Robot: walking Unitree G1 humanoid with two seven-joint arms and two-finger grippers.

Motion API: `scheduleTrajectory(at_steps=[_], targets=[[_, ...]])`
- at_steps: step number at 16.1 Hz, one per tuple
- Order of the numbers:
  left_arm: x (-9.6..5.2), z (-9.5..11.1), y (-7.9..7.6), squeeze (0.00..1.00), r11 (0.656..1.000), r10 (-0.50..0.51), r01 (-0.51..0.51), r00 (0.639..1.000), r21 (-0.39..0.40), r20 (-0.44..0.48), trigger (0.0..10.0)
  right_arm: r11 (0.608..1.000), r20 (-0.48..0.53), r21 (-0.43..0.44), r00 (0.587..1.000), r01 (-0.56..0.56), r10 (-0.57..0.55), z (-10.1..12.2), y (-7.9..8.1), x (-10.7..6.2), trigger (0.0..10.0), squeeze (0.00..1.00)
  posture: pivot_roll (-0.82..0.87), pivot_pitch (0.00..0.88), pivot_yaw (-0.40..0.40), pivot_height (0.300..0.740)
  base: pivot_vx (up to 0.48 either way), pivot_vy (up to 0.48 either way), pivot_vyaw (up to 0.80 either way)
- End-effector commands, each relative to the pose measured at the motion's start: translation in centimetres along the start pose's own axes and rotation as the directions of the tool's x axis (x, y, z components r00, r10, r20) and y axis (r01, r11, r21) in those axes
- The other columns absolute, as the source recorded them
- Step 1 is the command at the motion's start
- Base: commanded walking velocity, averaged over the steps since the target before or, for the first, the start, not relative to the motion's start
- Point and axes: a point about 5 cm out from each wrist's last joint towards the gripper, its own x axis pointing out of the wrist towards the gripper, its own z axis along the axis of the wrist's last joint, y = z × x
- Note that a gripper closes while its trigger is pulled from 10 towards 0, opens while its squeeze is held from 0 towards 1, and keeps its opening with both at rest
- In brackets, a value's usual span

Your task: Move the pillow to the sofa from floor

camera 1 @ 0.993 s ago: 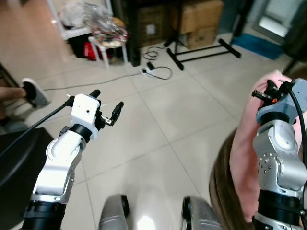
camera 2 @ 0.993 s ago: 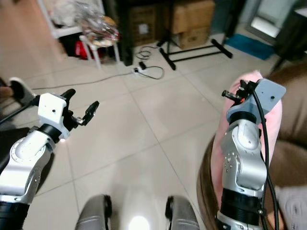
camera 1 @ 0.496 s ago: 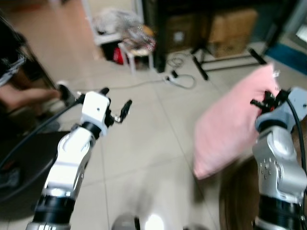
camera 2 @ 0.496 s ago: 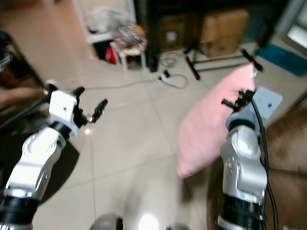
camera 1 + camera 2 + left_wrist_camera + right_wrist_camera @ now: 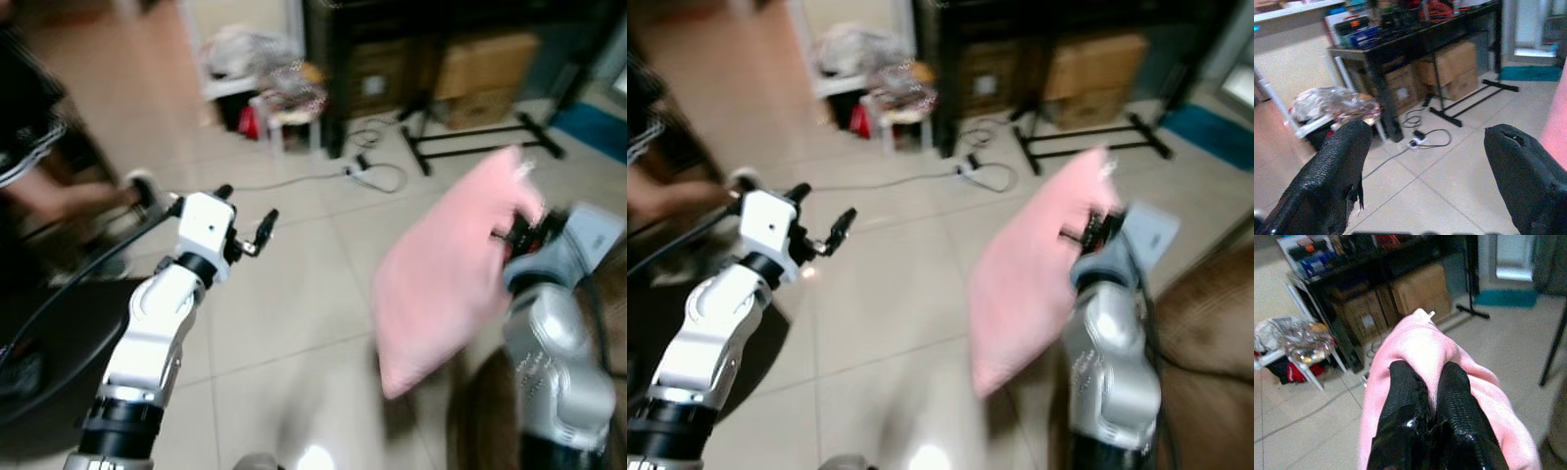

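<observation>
A pink pillow (image 5: 446,269) hangs in the air above the tiled floor, held by its upper corner. My right gripper (image 5: 1427,382) is shut on that corner of the pillow (image 5: 1415,345), with fabric bunched between the black fingers. The right arm (image 5: 554,343) is raised on the right. The brown sofa (image 5: 1205,323) lies at the lower right, just beside the pillow. My left gripper (image 5: 245,215) is held up on the left, open and empty, its two fingers (image 5: 1337,176) spread wide apart.
A person (image 5: 39,147) sits at the far left next to a black seat (image 5: 39,352). Ahead stand a black table with cardboard boxes (image 5: 1449,68) under it, a white stool (image 5: 289,113) with bags, a stand's black feet (image 5: 470,147) and a cable with power strip (image 5: 367,171) on the floor.
The view has swung left and blurred as I turn. The pillow in my right gripper has swung out leftward, away from the sofa, and hangs over the tiles. The left gripper stays open.
</observation>
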Motion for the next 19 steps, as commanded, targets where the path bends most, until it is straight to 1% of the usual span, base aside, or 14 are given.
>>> scheduleTrajectory(at_steps=[1, 3, 4, 6, 10, 12, 17, 19], targets=[[-0.5, 0.0, 0.4, 0.00, 1.000, 0.017, -0.017, 1.000, 0.018, 0.000, 10.0, 0.999, 0.059, 0.025, 0.997, -0.045, 0.043, 0.8, 0.9, -0.1, 10.0, 0.00, -0.05, 0.000, 0.033, 0.740, 0.000, 0.000, -0.79], [-0.7, -0.2, 0.5, 0.00, 0.999, 0.024, -0.023, 1.000, 0.023, -0.009, 10.0, 0.997, 0.036, 0.038, 0.997, -0.074, 0.072, -0.3, 1.6, -0.3, 10.0, 0.00, -0.07, 0.000, 0.061, 0.740, 0.000, 0.000, -0.79], [-0.6, -0.2, 0.3, 0.00, 1.000, 0.015, -0.015, 1.000, 0.019, -0.009, 10.0, 0.993, -0.002, 0.039, 0.993, -0.114, 0.114, -1.1, 2.1, -0.7, 10.0, 0.00, -0.08, 0.000, 0.068, 0.740, 0.000, 0.000, -0.79], [-0.3, -0.1, 0.0, 0.00, 1.000, 0.003, -0.003, 1.000, 0.018, -0.001, 10.0, 0.981, -0.058, 0.021, 0.979, -0.195, 0.196, -2.1, 2.8, -1.3, 10.0, 0.00, -0.09, 0.000, 0.078, 0.740, 0.000, 0.000, -0.78], [-0.3, -0.1, -0.1, 0.00, 1.000, -0.001, 0.001, 1.000, 0.022, 0.005, 10.0, 0.967, -0.013, 0.049, 0.968, -0.250, 0.251, -1.7, 3.3, -1.7, 10.0, 0.00, -0.08, 0.000, 0.080, 0.740, 0.000, 0.000, -0.79], [-0.5, -0.1, -0.1, 0.00, 1.000, 0.006, -0.006, 1.000, 0.021, 0.008, 10.0, 0.959, -0.014, 0.066, 0.961, -0.274, 0.276, -1.7, 3.7, -1.7, 10.0, 0.00, -0.08, 0.000, 0.069, 0.740, 0.000, 0.000, -0.80], [-1.0, 0.0, 0.3, 0.00, 0.999, 0.040, -0.041, 0.999, 0.014, 0.026, 10.0, 0.951, 0.016, 0.055, 0.953, -0.304, 0.304, -1.5, 3.8, -1.8, 10.0, 0.00, -0.07, 0.000, 0.048, 0.740, 0.000, 0.000, -0.79], [-1.0, 0.2, 0.4, 0.00, 0.999, 0.045, -0.045, 0.998, 0.013, 0.037, 10.0, 0.946, 0.020, 0.046, 0.947, -0.321, 0.320, -1.6, 4.0, -1.7, 10.0, 0.00, -0.06, 0.000, 0.042, 0.740, 0.000, 0.000, -0.78]])
